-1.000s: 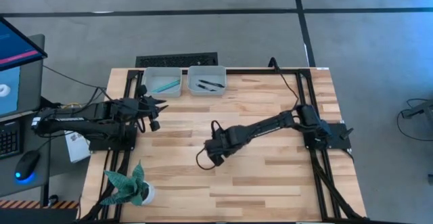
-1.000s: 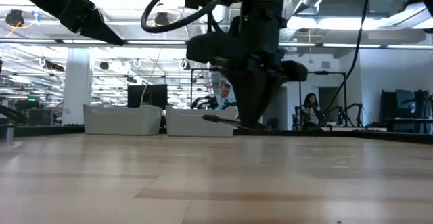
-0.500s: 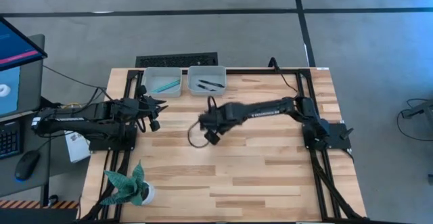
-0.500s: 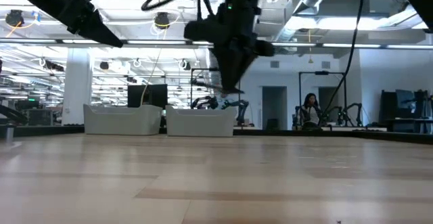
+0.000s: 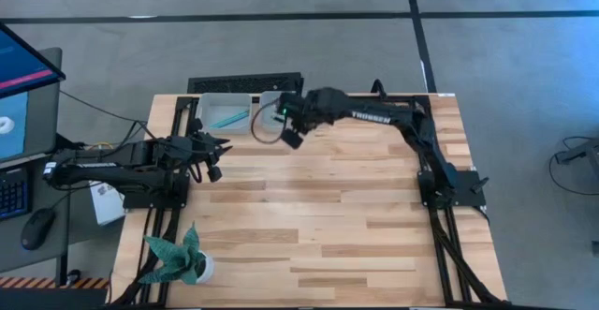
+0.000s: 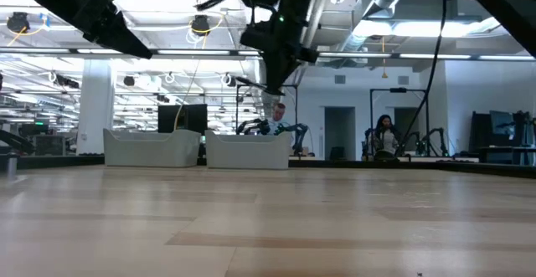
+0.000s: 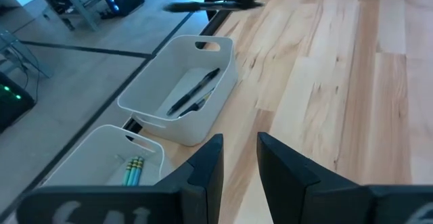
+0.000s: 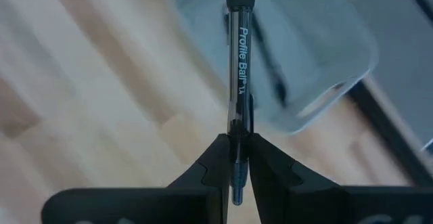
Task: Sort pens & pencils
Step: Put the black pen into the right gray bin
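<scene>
High view: right gripper [image 5: 284, 115] reached out to the far edge of the light wooden table [image 5: 356, 216], poised over the right-hand pale grey plastic bin [image 5: 271, 99], the one at the far edge beside its twin. Left-hand pale grey bin [image 5: 222, 110] just next to it, holding slim teal pencils [image 5: 229, 118]. Left gripper [image 5: 223, 144] parked near the table's left edge, short of the bins, plainly farther from the drop than the right.

Low view: right gripper [image 6: 270, 80] high above the right-hand bin [image 6: 248, 151], a thin dark stick jutting sideways from it, probably the held pen, though too slight here to swear to.

Left wrist view: left gripper [image 7: 240, 156] with fingers a little apart and nothing between them. Black pens [image 7: 195, 93] already lying in the nearer-centre bin [image 7: 177, 119], teal pencils [image 7: 133, 170] in the other.

Right wrist view: fingers [image 8: 211, 162] clamped on a clear-barrelled black ballpoint pen [image 8: 239, 68], long axis running straight out ahead of the fingertips, far end over the grey bin [image 8: 325, 55] below. Bin directly beneath the pen; release looks like the next call.
</scene>
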You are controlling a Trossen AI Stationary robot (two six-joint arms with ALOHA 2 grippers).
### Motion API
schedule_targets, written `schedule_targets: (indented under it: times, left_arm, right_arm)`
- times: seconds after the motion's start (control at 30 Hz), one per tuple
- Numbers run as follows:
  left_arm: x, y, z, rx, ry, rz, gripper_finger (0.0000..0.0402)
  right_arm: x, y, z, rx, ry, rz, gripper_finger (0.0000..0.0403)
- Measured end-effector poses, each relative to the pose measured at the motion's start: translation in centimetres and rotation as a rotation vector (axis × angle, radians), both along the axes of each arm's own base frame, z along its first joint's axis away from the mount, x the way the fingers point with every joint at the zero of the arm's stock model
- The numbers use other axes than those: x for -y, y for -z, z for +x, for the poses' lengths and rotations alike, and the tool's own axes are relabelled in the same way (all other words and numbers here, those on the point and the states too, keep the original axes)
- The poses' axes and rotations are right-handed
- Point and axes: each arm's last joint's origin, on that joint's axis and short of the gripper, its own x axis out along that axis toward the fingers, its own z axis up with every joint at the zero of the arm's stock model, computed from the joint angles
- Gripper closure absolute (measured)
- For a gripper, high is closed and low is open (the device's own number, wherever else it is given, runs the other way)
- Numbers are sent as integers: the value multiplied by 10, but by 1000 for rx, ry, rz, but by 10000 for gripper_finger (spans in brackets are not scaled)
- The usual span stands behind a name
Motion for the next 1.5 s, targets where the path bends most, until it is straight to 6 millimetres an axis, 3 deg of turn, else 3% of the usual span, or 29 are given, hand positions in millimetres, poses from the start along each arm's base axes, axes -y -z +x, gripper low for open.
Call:
schedule_targets:
  times: [0.23, 0.43, 0.93, 1.07, 1.33, 1.5]
  left_arm:
    - [0, 0, 0, 9, -8, -15, 319]
    - [0, 0, 0, 31, -33, -45, 319]
    - [0, 0, 0, 41, -41, -58, 319]
    - [0, 0, 0, 45, -43, -63, 319]
    - [0, 0, 0, 66, -62, -98, 319]
    - [0, 0, 0, 71, -66, -106, 319]
  right_arm:
    - [45, -3, -11, 6, -112, 28, 335]
    - [72, -3, -21, 4, -146, 40, 335]
    - [88, -6, -14, 112, -252, -32, 335]
    - [95, 7, -9, 100, -258, -26, 335]
    - [109, 55, 0, -3, -274, 38, 335]
    - [116, 71, -1, -47, -269, 71, 335]
